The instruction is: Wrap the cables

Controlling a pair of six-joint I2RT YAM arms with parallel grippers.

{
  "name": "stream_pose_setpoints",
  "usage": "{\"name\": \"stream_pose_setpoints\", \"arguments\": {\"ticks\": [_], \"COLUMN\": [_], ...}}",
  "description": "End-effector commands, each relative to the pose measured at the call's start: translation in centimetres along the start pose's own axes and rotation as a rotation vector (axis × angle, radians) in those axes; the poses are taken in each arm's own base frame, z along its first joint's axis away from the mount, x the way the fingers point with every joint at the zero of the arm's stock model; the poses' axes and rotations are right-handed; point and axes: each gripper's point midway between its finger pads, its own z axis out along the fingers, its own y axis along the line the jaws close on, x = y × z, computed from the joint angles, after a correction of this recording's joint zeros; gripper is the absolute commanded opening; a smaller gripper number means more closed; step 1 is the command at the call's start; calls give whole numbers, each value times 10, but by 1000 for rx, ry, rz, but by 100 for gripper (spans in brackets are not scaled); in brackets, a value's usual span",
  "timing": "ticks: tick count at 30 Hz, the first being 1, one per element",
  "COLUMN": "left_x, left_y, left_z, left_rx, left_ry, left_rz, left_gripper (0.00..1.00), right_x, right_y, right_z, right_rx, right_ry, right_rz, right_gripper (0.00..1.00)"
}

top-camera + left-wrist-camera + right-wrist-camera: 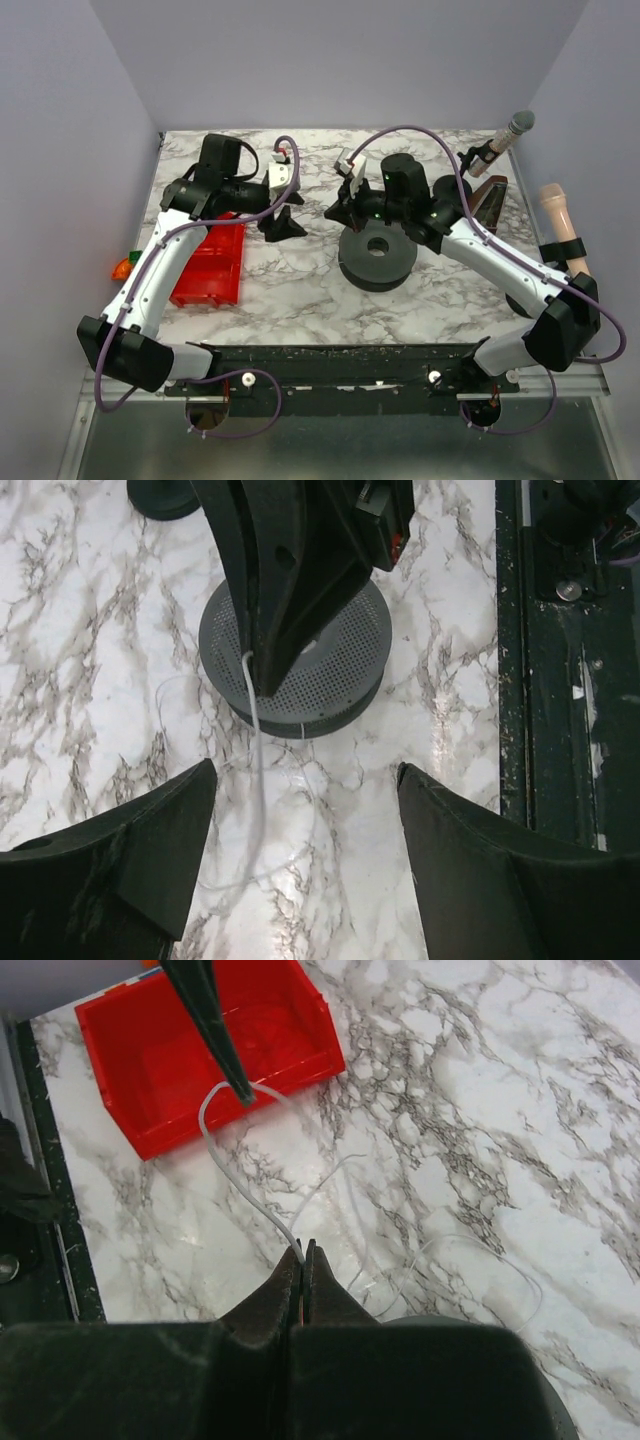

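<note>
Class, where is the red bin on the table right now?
In the top view the red bin lies at the table's left side, beside the left arm, left of the dark spool.

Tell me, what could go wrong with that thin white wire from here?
1. The white cable is pinched only at the very tip of the shut right jaws, so it may slip out.
2. Its slack lies looped on the marble table; a pull might tangle it.
3. The left jaws stand open, and the cable curls by one left fingertip, where it could snag.
</note>
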Motion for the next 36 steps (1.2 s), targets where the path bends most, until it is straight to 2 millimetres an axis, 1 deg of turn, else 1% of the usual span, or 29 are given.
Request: {"name": "stream_pose_setpoints", "arguments": {"ticks": [1,5,6,7,9,14,15,16,17,18,21,22,23,24,25,26,27,29,30,31,32,33,35,36], "left_x": [-4,-9,-13,-17,-20,-10,-10,-11,-13,-14,-17,-17,-16,-13,-9,-4,0,6,9,12,12,14,15,15], "left_y": [14,3,4,7,9,5,5,4,5,5,3,4,9,17,26,35,41,52,53,54,54,53,51,51], "left_z": [11,24,26,27,27,29,29,29,29,29,28,28,28,26,24,21,18,13,12,12,12,13,14,14], "left_rx": [-16,38,35,28,23,35,35,36,33,31,35,23,-9,-55,-101,-150,-182,-234,-239,-242,-242,-240,-233,-232], "left_ry": [-7,-8,-19,-34,-38,-9,-10,-14,-18,-23,-34,-33,-24,-14,-8,-3,-4,-9,-13,-16,-19,-22,-26,-27], "left_rz": [63,80,70,47,31,11,10,14,11,-3,-25,-38,-60,-73,-93,-117,-136,-169,-181,-189,-191,-205,-213,-215], "left_gripper": [78,75,72,67,59,40,32,22,9,0,0,0,0,0,0,0,0,0,0,0,0,0,0,0], "right_x": [-1,-6,-5,-6,-8,-17,-17,-18,-18,-16,-16,-17,-16,-16,-12,-4,2,22,36,53,68,90,124,137], "right_y": [27,35,38,38,40,40,42,42,42,42,41,39,37,32,25,15,6,-19,-34,-50,-61,-74,-88,-91], "right_z": [-11,-11,-9,-9,-9,-13,-12,-13,-13,-12,-12,-13,-16,-20,-24,-30,-38,-56,-67,-79,-89,-99,-112,-117], "right_rx": [-106,-130,-135,-137,-145,-138,-144,-147,-150,-150,-142,-119,-95,-53,-4,59,107,181,227,287,344,408,478,484], "right_ry": [42,47,56,56,51,21,21,17,17,19,17,12,15,13,15,20,21,23,24,30,34,54,81,86], "right_rz": [-12,-15,-20,-20,-24,-35,-35,-38,-38,-36,-25,-7,20,40,69,108,177,334,438,533,635,722,859,921], "right_gripper": [1,1,1,1,1,1,1,1,1,1,1,3,15,42,66,94,100,100,100,100,100,100,100,100]}}
